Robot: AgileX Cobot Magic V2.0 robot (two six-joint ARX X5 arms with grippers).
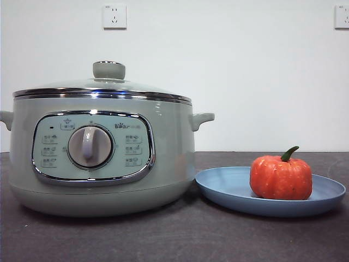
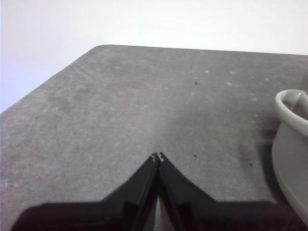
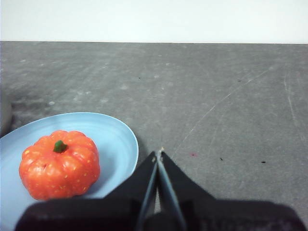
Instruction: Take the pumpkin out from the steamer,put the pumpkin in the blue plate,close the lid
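The orange-red pumpkin [image 1: 281, 178] with a green stem sits on the blue plate [image 1: 229, 188], to the right of the steamer [image 1: 101, 150]. The glass lid [image 1: 103, 87] with its green knob rests shut on the steamer. Neither arm shows in the front view. In the right wrist view my right gripper [image 3: 159, 154] is shut and empty, beside the plate [image 3: 113, 132] that holds the pumpkin [image 3: 60, 163]. In the left wrist view my left gripper [image 2: 158, 156] is shut and empty over bare table, with the steamer's side and handle [image 2: 291, 108] at the picture's edge.
The dark grey table [image 1: 174, 234] carries the steamer and the plate. A white wall with two sockets [image 1: 114, 16] stands behind. The table's rounded corner [image 2: 98, 48] shows in the left wrist view.
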